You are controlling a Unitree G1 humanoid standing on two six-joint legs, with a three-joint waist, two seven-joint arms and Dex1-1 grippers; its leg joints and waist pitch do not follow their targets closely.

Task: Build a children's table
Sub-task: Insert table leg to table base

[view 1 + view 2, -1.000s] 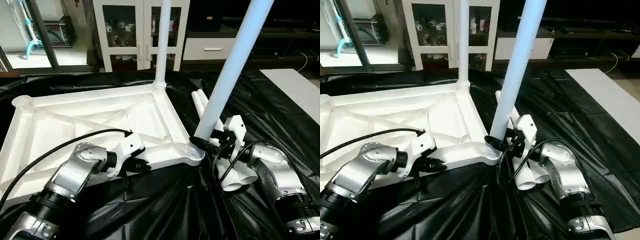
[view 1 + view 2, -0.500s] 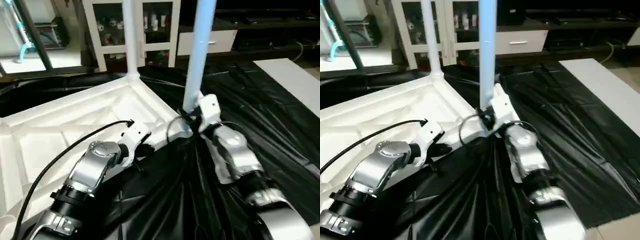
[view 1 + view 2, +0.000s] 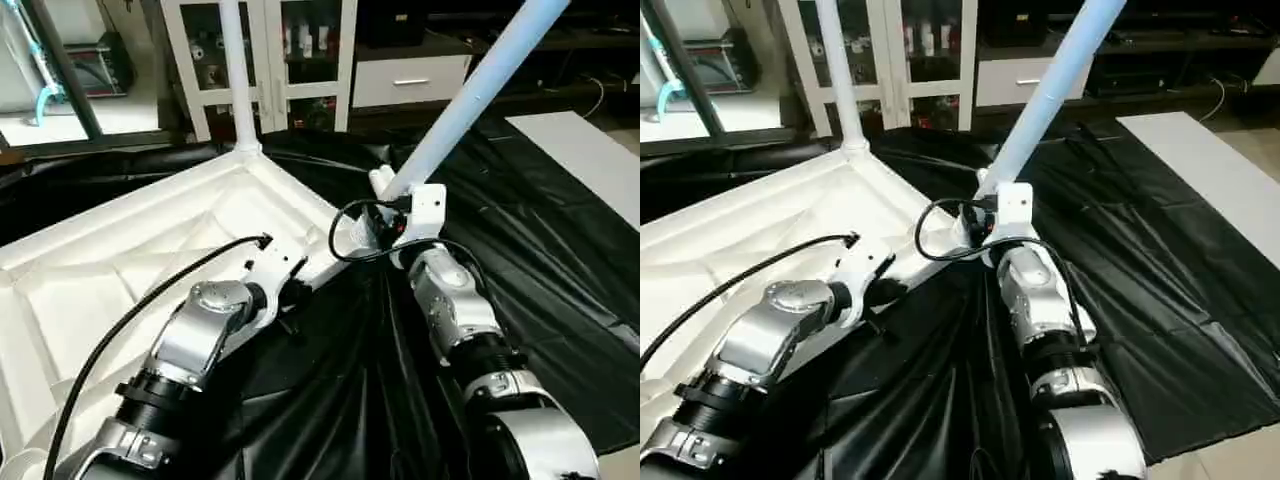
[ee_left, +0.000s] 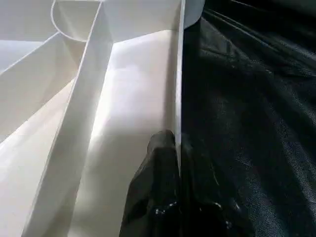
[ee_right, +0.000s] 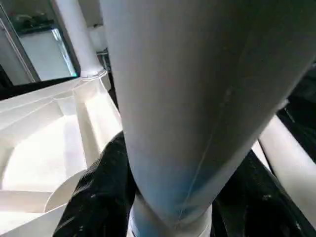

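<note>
Two arms at work over black plastic sheeting. Largest item: white tabletop, lying underside up, ribs showing, filling the head view from 9 to 11 o'clock.

One leg stands upright in the far corner socket, at about 11 o'clock in the head view. Second leg has its foot at the near corner, just past centre, and leans away toward 1 o'clock. More white leg ends lie on the sheeting just behind it; count not clear.

Right gripper: black fingers clamped on either side of the leaning leg, close above its lower end.

Left gripper: fingers pinched shut on the thin edge wall of the tabletop, sheeting just beside it.
</note>
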